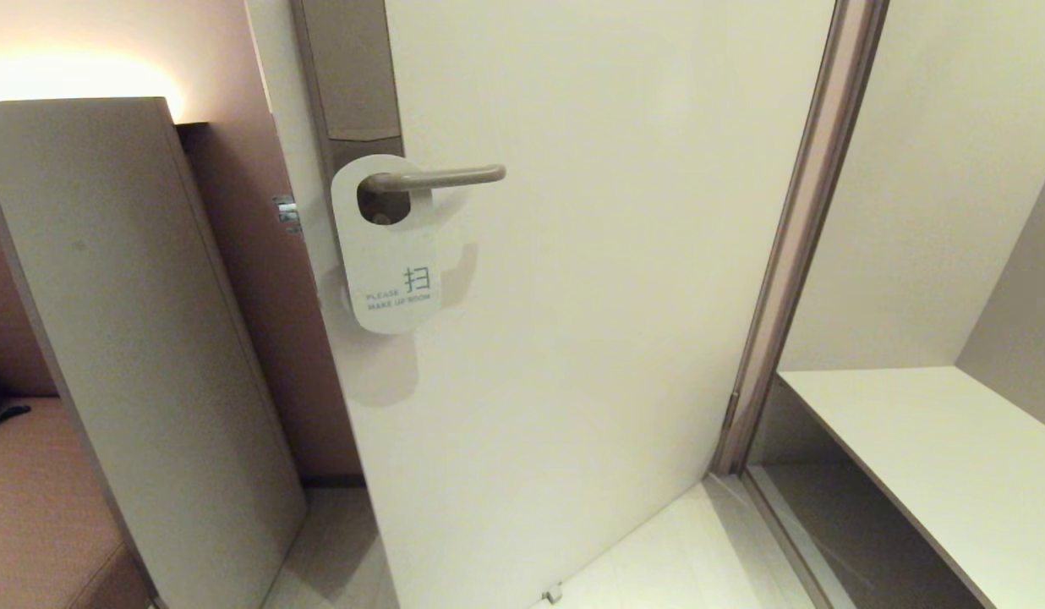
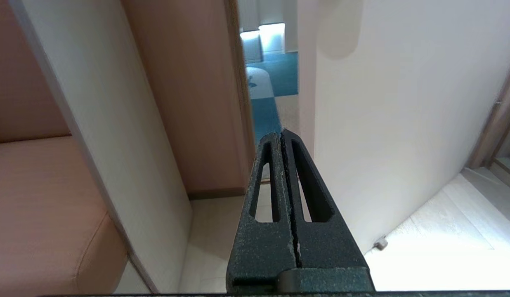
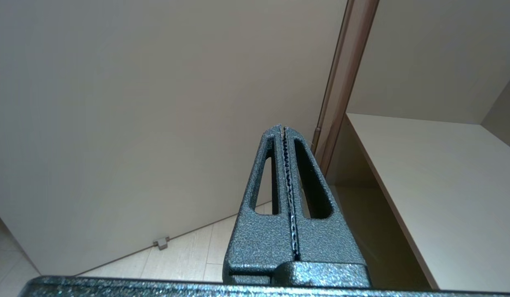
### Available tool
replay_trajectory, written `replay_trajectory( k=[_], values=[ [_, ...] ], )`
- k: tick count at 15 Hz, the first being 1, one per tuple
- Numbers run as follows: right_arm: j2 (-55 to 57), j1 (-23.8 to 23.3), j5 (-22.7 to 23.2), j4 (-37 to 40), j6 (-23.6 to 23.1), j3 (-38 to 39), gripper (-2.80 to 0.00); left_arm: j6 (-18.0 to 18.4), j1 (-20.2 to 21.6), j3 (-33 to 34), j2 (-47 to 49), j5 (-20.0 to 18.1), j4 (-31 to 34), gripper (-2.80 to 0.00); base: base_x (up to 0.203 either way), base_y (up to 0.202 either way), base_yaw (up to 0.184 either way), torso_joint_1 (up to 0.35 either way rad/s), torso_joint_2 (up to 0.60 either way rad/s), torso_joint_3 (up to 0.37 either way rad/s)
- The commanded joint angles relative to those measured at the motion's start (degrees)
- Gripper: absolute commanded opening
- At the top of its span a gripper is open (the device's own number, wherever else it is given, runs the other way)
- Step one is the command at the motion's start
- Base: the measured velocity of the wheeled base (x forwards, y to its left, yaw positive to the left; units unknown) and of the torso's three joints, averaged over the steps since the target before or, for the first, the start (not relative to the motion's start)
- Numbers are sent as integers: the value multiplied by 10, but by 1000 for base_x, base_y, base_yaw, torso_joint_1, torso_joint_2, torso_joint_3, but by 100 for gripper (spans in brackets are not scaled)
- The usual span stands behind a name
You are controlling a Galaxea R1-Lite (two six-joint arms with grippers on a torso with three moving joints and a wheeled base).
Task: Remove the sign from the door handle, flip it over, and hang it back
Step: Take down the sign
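The sign (image 1: 389, 271) hangs by its round hole on the door handle (image 1: 442, 177), white face outward with blue MAKE UP ROOM lettering. The handle is a slim grey lever on a tall lock plate (image 1: 349, 76) at the door's left edge. Neither arm shows in the head view. In the left wrist view my left gripper (image 2: 282, 134) is shut and empty, low down and pointing at the door's edge. My right gripper (image 3: 281, 128) is shut and empty in the right wrist view, facing the lower door. The sign does not show in either wrist view.
The white door (image 1: 590, 296) stands ajar, with a gap beside its edge (image 2: 271, 82). A tall grey panel (image 1: 125, 321) and an orange seat (image 1: 41, 507) are on the left. A door frame (image 1: 793, 254) and a white shelf (image 1: 937, 457) are on the right. A small doorstop (image 3: 161, 242) sits on the floor.
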Motion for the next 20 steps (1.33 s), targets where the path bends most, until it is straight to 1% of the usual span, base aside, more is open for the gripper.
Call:
replay_trajectory(
  k=[1, 2, 3, 4, 5, 6, 8, 10, 12, 15, 17, 18, 20],
  values=[
    [1, 0, 1, 0, 0, 0, -280, -1, 0, -37, 15, -30, 0, -280, 0, 0, 0, 0, 0, 0],
    [1, 0, 1, 0, 0, 0, -280, -4, 0, -53, 27, -41, 0, -280, 0, 0, 0, 0, 0, 0],
    [1, 0, 0, 0, 0, 0, -280, -14, -1, -69, 44, -51, 1, -280, 0, 0, 0, 0, 0, 0],
    [1, 0, 0, 0, 0, 0, -280, -33, -1, -85, 61, -62, 1, -280, 0, 0, 0, 0, 0, 0],
    [1, 0, 0, 0, 0, 0, -280, -47, -1, -96, 76, -76, 2, -280, 0, 0, 0, 0, 0, 0],
    [1, 0, 1, 0, 0, 0, -280, -60, -1, -101, 87, -101, 2, -280, 0, 0, 0, 0, 0, 0],
    [1, 0, 1, 0, 0, 0, -280, -100, -2, -100, 92, -134, 12, -280, 0, 0, 0, 0, 0, 0],
    [1, 0, 1, 0, 0, 0, -280, -145, -2, -92, 92, -157, 24, -280, 0, 0, 0, 0, 0, 0],
    [1, 0, 0, 0, 0, 0, -280, -169, -2, -83, 92, -178, 24, -280, 0, 0, 0, 0, 0, 0],
    [1, 0, 0, 0, 0, 0, -280, -175, -2, -82, 97, -212, 24, -280, 0, 0, 0, 0, 0, 0],
    [1, 0, 0, 0, 0, 0, -280, -170, -10, -98, 129, -218, 21, -280, 0, 0, 0, 0, 0, 0],
    [1, 0, 0, 0, 0, 0, -280, -168, -22, -114, 155, -218, 19, -280, 0, 0, 0, 0, 0, 0],
    [1, 0, 0, 0, 0, 0, -280, -166, -89, -139, 198, -210, 3, -280, 0, 0, 0, 0, 0, 0]
  ],
)
